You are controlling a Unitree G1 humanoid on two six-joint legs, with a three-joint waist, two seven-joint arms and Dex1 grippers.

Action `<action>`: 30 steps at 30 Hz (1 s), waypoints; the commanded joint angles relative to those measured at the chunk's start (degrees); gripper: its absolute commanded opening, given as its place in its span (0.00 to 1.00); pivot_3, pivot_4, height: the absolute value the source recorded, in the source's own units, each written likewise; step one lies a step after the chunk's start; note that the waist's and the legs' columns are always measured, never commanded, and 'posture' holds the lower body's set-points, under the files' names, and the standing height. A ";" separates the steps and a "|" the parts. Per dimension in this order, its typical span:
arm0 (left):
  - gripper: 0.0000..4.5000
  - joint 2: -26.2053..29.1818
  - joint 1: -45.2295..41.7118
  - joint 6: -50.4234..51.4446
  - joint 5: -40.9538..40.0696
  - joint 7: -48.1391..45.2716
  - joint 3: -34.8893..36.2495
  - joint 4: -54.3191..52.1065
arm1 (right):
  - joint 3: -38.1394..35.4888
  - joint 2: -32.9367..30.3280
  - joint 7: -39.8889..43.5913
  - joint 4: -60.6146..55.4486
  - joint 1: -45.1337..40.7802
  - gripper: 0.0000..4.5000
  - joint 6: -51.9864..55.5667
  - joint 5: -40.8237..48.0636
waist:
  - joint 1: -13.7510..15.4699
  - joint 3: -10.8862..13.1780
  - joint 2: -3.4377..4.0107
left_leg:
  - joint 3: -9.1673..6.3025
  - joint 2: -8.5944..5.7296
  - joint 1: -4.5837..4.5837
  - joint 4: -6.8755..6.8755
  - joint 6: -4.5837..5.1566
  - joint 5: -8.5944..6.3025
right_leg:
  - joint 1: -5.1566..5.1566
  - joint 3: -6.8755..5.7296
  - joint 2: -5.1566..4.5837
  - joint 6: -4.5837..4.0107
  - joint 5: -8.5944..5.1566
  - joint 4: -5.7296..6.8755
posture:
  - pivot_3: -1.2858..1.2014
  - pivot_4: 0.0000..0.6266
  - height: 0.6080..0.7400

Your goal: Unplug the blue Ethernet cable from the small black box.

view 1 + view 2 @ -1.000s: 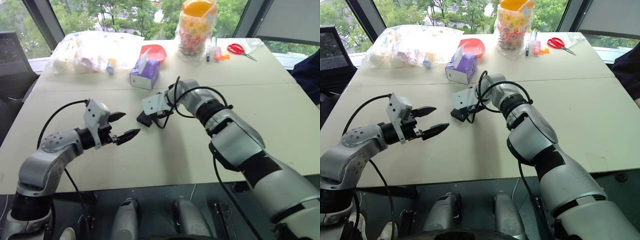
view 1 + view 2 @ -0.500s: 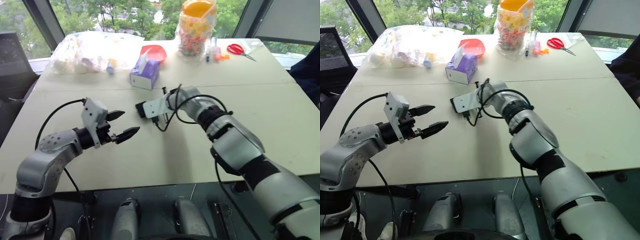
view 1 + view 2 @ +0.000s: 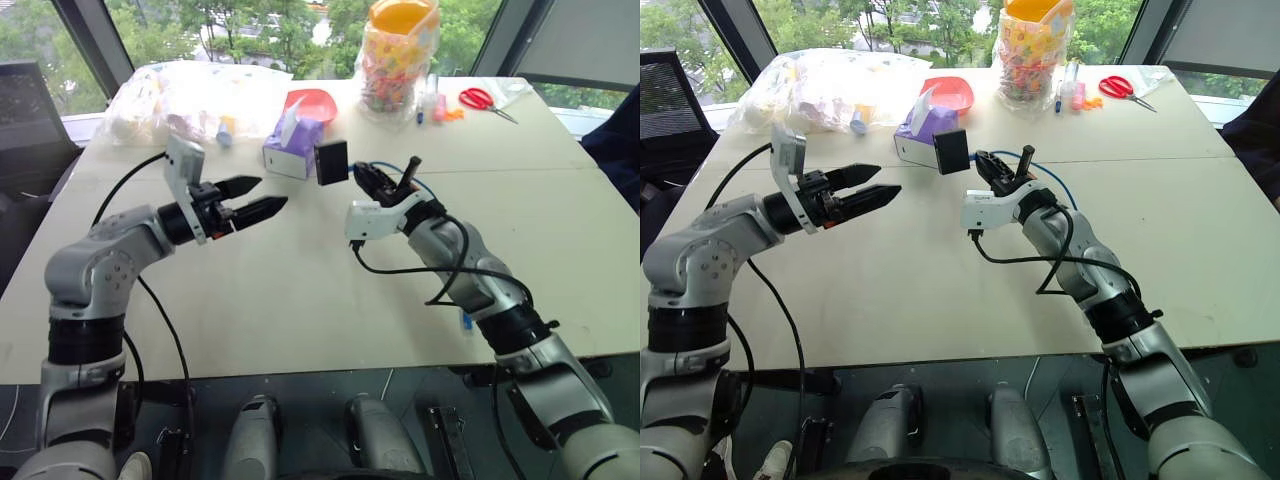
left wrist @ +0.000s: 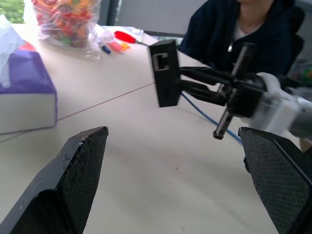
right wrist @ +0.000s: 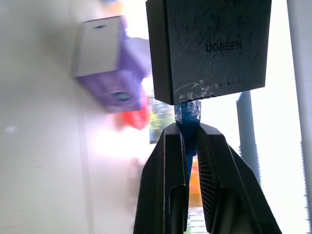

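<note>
We look down on a wide, pale beige table (image 3: 300, 300) made of two tops pushed together, a seam running across it. Behind its far edge tall windows (image 3: 250, 25) with dark frames give onto green trees, and a black chair (image 3: 30, 110) stands off the left corner. A person in a dark navy top (image 4: 243, 29) sits at the right side of the table.

Along the far edge lie a large clear plastic bag of mixed items (image 3: 190, 95), a tall clear bag of colourful sweets with an orange lid (image 3: 398, 55), a red plastic bowl (image 3: 312, 102), a purple cardboard tissue box (image 3: 290, 150), some markers (image 3: 432, 105) and red-handled scissors (image 3: 485, 100).

Our right gripper (image 3: 362, 178) is raised above the table near its middle, fingers pinched tight on the blue plug end of the thin blue Ethernet cable (image 5: 187, 112). The small matte black rectangular box (image 3: 331, 163) hangs in the air at that plug, off the table, just in front of the tissue box; the plug is seated in the box. The rest of the blue cable trails back behind the right wrist toward the table.

Our left gripper (image 3: 255, 198) hovers left of the box, fingers spread apart and holding nothing, its tips pointing toward the box with a gap between.
</note>
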 commanded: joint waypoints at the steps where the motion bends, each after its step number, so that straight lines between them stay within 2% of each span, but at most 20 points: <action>1: 1.00 -0.70 -3.20 2.17 -2.85 -3.08 -0.84 1.02 | -1.21 0.14 -3.74 -6.60 1.35 0.02 0.74 -4.36 | 0.09 0.00 0.00 | -0.01 -0.01 0.00 0.00 0.00 0.00 | 0.02 0.00 -0.01 0.00 0.00 0.00 | 0.52 0.24 0.96; 11: 1.00 -1.71 -8.08 2.52 -2.74 -7.27 -2.64 4.57 | -0.13 0.33 -2.70 -9.25 4.45 0.02 -0.60 -6.70 | 0.13 0.00 -0.01 | -0.05 -0.01 0.00 0.10 0.01 0.00 | 0.10 -0.02 0.00 -0.01 0.00 -0.01 | 0.52 0.24 0.96; 20: 1.00 -2.77 -8.08 -1.31 0.89 -8.62 -4.58 5.12 | -0.32 0.18 -1.68 -10.40 4.91 0.02 -2.80 -6.27 | 0.15 0.00 -0.02 | -0.06 -0.01 0.00 0.12 0.01 0.00 | 0.13 -0.02 -0.01 -0.01 0.00 -0.02 | 0.52 0.24 0.96; 23: 0.81 -3.87 -8.32 -2.74 1.90 -8.82 -5.26 5.68 | -0.40 0.07 -1.36 -10.87 5.20 0.00 -3.79 -6.07 | 0.23 0.00 -0.02 | -0.06 -0.01 0.00 0.14 0.01 0.00 | 0.15 -0.02 -0.01 -0.01 -0.01 -0.02 | 0.52 0.24 0.96; 30: 0.16 -5.55 -8.60 -5.40 4.54 -9.54 -6.61 8.20 | -0.79 0.14 -0.46 -12.00 5.53 0.00 -4.50 -6.24 | 0.28 0.00 -0.02 | -0.08 -0.01 0.02 0.18 0.01 0.00 | 0.19 -0.04 0.00 -0.01 -0.01 -0.03 | 0.52 0.24 0.96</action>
